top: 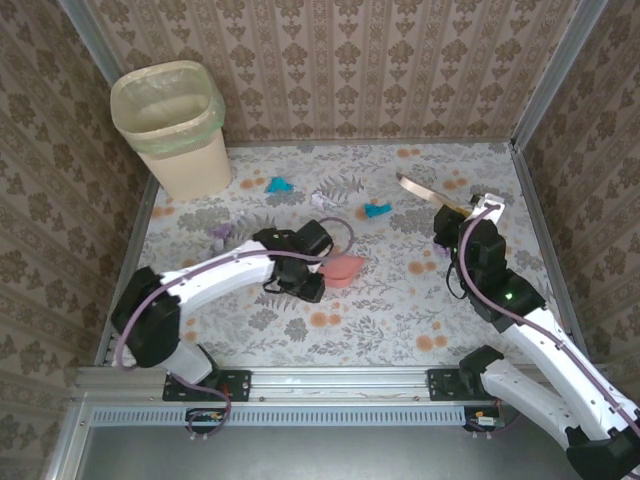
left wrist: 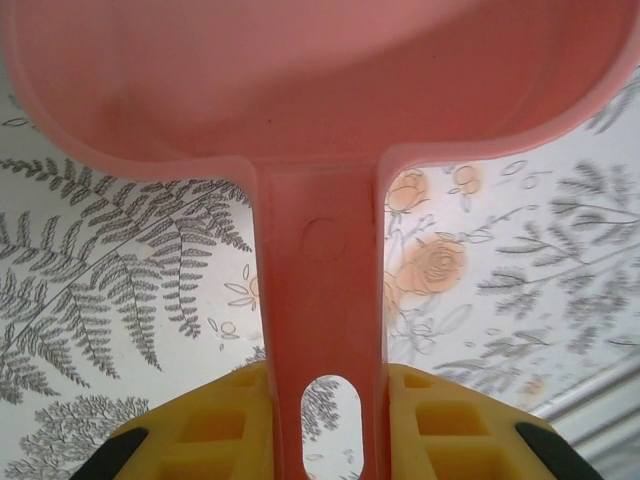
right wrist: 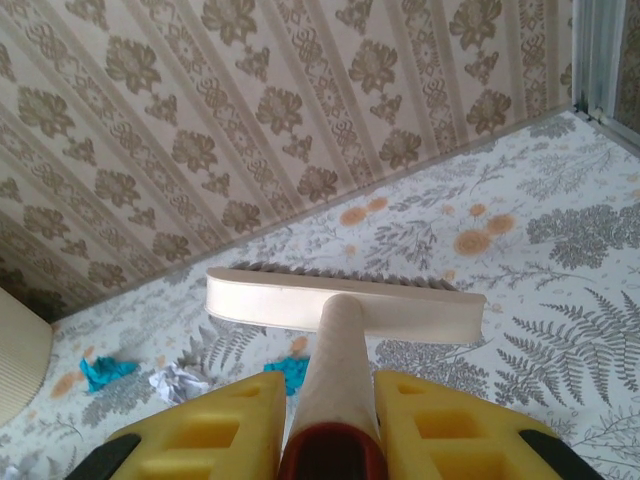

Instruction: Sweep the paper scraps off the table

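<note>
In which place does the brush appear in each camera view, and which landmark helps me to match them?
Top external: the brush is right of centre, toward the back, head to the left.
Right wrist: the brush sits mid-picture, head crosswise, handle running toward the camera.
Left wrist: this camera faces the pink dustpan above the table.
Shared landmark: the table's cloth with grey leaves and orange flowers.

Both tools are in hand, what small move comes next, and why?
Probably sweep the brush toward the dustpan: the right hand grips the brush, its head just right of the teal scrap, and the left hand holds the dustpan on the scrap's near left.
</note>
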`<move>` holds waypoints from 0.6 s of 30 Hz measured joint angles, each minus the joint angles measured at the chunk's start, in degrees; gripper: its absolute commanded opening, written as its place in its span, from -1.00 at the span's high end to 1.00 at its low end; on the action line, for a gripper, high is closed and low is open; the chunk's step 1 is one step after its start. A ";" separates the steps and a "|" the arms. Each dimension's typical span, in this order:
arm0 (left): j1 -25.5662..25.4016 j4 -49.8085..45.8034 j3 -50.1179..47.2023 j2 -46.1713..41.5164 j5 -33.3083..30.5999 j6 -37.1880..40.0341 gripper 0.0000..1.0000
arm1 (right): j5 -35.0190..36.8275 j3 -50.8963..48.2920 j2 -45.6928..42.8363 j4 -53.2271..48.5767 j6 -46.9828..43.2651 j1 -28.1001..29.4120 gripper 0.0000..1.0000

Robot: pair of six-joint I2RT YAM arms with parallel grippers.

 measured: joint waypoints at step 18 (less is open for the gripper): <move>-1.88 -0.26 13.84 17.79 -13.57 7.34 1.00 | -4.28 2.69 13.73 -0.07 -3.02 -1.79 1.00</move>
